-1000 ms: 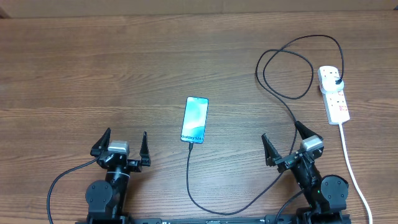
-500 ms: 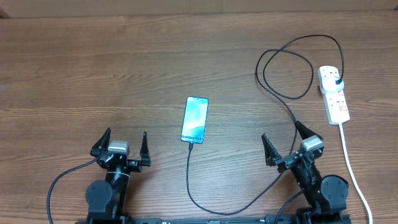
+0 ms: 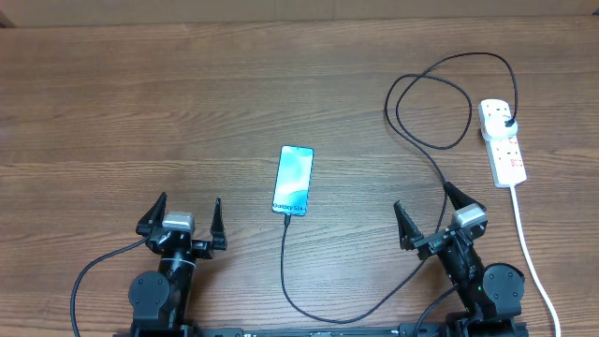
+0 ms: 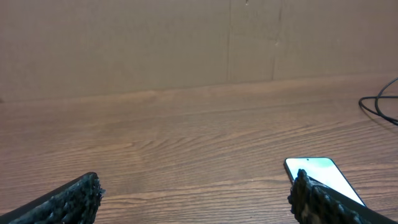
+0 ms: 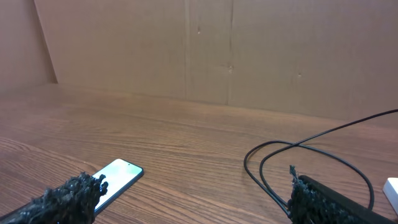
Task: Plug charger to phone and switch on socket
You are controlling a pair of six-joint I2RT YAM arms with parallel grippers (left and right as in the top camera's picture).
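1. The phone [image 3: 293,180] lies screen-up and lit near the middle of the wooden table [image 3: 140,103], between the two arms. The power strip [image 3: 504,150] sits well apart at the right edge.
2. The charger cable [image 3: 284,262] runs from the phone's near end, past the right arm, to its white plug [image 3: 508,123] seated in the strip. The tip seems to be in the phone's port, though it is too small to confirm.
3. The left gripper [image 3: 188,208] and right gripper [image 3: 422,197] both stand spread wide, holding nothing.
4. The cable is light and limp, so it is best pinched at the stiff connector. The slim, smooth phone would likely slide if pushed.
5. Nothing has moved since the earlier frames.
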